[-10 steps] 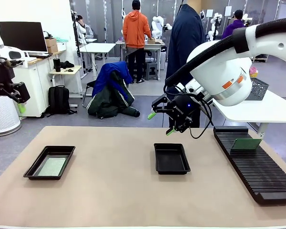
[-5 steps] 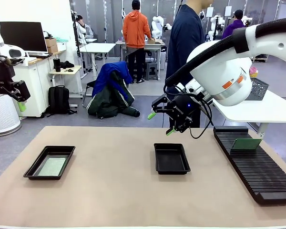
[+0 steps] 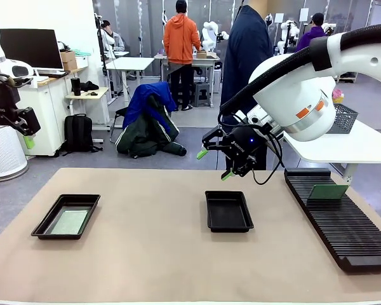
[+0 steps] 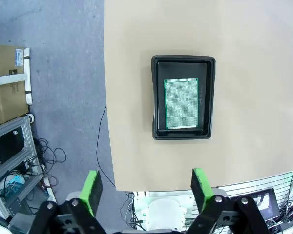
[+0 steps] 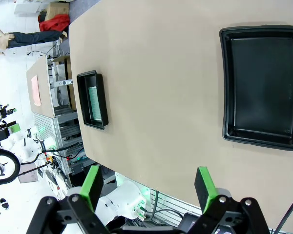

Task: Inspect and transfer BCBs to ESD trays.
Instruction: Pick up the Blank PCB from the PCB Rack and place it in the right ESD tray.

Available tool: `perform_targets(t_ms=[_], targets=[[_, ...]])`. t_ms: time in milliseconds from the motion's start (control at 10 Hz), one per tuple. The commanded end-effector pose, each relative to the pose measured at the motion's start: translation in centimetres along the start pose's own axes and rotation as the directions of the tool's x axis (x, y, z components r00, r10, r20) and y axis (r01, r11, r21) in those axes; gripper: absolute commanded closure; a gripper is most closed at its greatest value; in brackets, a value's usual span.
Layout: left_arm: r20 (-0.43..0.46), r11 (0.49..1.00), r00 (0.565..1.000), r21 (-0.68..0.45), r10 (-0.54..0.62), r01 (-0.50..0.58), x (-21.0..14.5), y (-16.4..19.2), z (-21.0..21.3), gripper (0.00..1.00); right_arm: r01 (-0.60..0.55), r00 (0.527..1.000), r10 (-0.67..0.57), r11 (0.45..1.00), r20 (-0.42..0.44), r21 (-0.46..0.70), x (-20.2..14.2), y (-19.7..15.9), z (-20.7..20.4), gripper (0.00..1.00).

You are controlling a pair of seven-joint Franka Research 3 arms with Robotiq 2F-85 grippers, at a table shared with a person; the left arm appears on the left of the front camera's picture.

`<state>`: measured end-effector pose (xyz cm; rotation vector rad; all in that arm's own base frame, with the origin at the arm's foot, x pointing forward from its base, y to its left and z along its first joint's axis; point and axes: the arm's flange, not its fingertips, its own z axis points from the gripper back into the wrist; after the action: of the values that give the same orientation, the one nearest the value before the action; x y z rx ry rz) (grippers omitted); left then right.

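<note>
The right jaws stood spread as wide as they go, with nothing between the green pads (image 5: pixel 92 184), and hung in the air above the counter (image 5: pixel 161 73). Below them, farther out from the robot and to the right, lay the empty ESD tray (image 3: pixel 208 213). In the right wrist view it sat ahead of the pads and off to one side, its floor bare. Farther out to the jaws' right, and lower, ran the slotted rack (image 3: pixel 343 232). One BCB (image 3: pixel 328 191) stood tilted in its far slots, well apart from the jaws.

The left jaws were likewise fully open and held nothing, raised high past the counter's left edge. Straight ahead of them and well below, the second ESD tray (image 4: pixel 157 97) held another BCB (image 4: pixel 181 104) lying flat, square to its walls.

The step in hand looked to be fetching the racked board for the empty tray. To do it well, the right jaws would likely need to come down over the board's upper edge with one pad on each face. They should close lightly near that edge, since the board looked thin. Drawing it out along the line of its slot should avoid scraping it. It should then go low and level inside the tray walls before release, not dropped from height.
</note>
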<state>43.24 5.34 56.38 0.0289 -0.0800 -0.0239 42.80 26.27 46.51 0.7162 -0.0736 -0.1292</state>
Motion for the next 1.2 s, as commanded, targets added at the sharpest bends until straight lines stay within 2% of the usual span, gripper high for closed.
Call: perform_targets(t_ms=[0, 400, 600, 800, 900, 1100], targets=[[-0.003, 1.0, 1.0, 0.0, 0.002, -0.002, -0.1, 0.1, -0.3, 0.03, 0.0, 1.0, 0.0, 1.0, -0.002, -0.005, 0.1, 0.1, -0.1, 0.0], [-0.003, 1.0, 1.0, 0.0, 0.002, -0.002, -0.1, 0.1, -0.3, 0.03, 0.0, 1.0, 0.0, 1.0, 0.0, 0.0, 0.0, 0.0, 0.0, 0.0], [-0.003, 1.0, 1.0, 0.0, 0.002, -0.002, -0.1, 0.1, -0.3, 0.03, -0.161, 0.985, 0.165, 0.983, 0.041, -0.09, -2.0, -1.8, 3.8, 0.0], [-0.003, 1.0, 1.0, 0.0, 0.002, -0.002, -0.1, 0.1, -0.3, 0.03, -0.282, 0.956, 0.293, 0.942, 0.034, -0.179, -3.4, -4.2, 8.9, 0.0], [-0.003, 1.0, 1.0, 0.0, 0.002, -0.002, -0.1, 0.1, -0.3, 0.03, -0.382, 0.918, 0.395, 0.896, 0.016, -0.225, -4.1, -5.5, 12.2, 0.0], [-0.003, 1.0, 1.0, 0.0, 0.002, -0.002, -0.1, 0.1, -0.3, 0.03, -0.611, 0.773, 0.633, 0.731, -0.033, -0.304, -5.0, -8.6, 19.8, 0.0]])
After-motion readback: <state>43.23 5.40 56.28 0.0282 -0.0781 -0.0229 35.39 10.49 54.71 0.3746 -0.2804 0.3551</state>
